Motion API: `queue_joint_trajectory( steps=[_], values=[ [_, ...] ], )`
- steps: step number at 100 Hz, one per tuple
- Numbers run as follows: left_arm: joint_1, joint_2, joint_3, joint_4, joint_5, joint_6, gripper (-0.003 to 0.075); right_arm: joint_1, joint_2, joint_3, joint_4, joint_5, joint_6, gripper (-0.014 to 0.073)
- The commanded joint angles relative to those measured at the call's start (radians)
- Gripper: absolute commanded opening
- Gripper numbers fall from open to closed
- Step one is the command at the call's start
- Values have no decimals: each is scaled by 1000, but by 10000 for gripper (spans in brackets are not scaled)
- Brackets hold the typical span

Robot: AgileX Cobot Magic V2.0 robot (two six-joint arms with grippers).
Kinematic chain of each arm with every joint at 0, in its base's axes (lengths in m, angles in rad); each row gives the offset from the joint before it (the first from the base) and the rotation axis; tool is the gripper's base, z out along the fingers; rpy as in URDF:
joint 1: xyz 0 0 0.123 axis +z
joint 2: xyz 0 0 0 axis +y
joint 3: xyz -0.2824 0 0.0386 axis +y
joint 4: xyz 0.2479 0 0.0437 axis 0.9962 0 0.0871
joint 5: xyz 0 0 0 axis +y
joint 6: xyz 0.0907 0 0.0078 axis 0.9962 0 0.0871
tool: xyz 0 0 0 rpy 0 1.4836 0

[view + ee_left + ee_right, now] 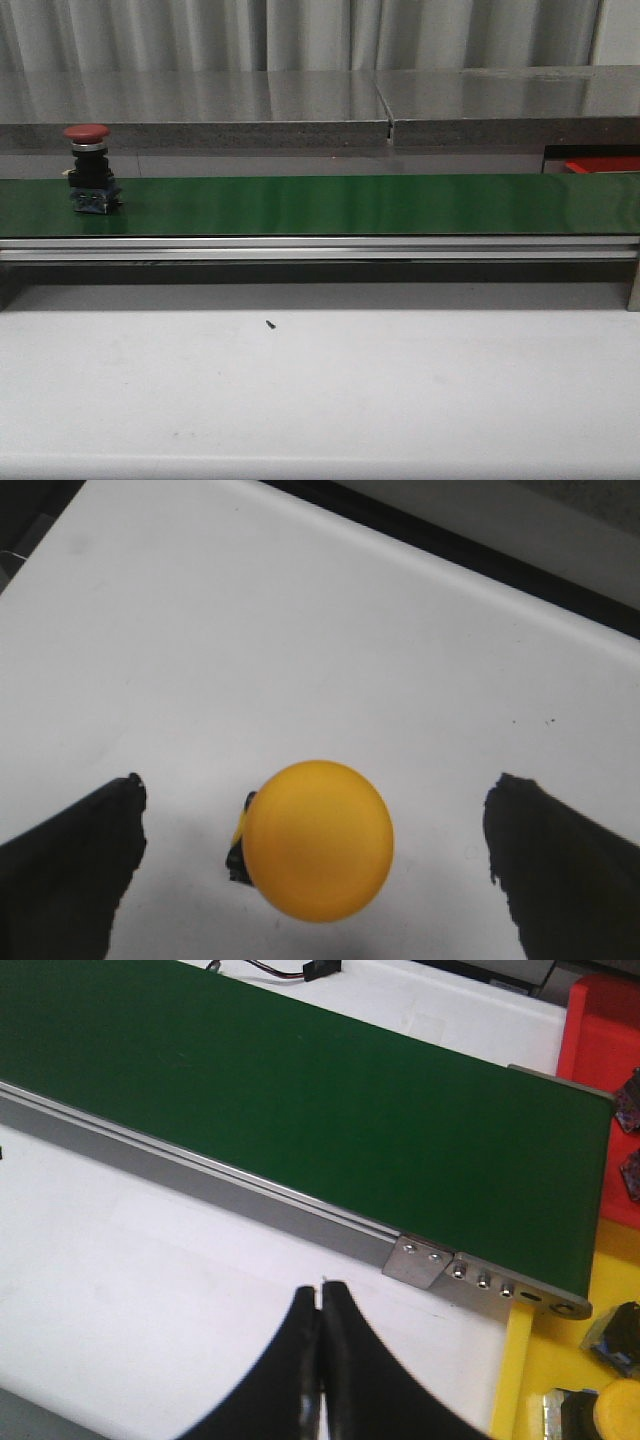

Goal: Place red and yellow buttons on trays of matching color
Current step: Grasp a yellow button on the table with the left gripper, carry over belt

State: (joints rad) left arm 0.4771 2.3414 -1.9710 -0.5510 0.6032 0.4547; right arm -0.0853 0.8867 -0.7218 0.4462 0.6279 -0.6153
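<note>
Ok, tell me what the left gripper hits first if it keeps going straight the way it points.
Most likely the yellow button: it sits between the left gripper's open fingers, on the white table. How far below it lies is unclear.

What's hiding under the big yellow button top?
Under the yellow button, only a bit of its dark base peeks out at one side, standing on the white table. The rest of the base is covered by the cap. The left gripper is open around it.
</note>
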Motion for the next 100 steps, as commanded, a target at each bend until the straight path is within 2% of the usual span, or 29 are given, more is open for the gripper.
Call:
queue_joint_trajectory(
  steps=[1,20,30,37,56,63,75,100],
  values=[
    [1,-34,-65,-20,-25,-25,642,2,-11,-26,11,-54,-8,-67],
    [-3,-10,-88,-13,-38,-31,638,2,-11,-26,11,-54,-8,-67],
    [-3,-10,-88,-3,-38,-31,592,2,-11,-26,11,-54,-8,-67],
    [-3,-10,-88,1,-35,-31,501,2,-11,-26,11,-54,-8,-67],
    [-3,-10,-88,1,-14,-31,188,2,-11,-26,11,-54,-8,-67],
    [-3,-13,-98,-4,7,-31,96,2,-11,-26,11,-54,-8,-67],
    [-3,-27,-146,-36,87,-29,-13,2,-11,-26,11,-54,-8,-67],
    [-10,-176,-159,-139,214,-19,-19,2,-11,-26,11,-54,-8,-67]
  ],
)
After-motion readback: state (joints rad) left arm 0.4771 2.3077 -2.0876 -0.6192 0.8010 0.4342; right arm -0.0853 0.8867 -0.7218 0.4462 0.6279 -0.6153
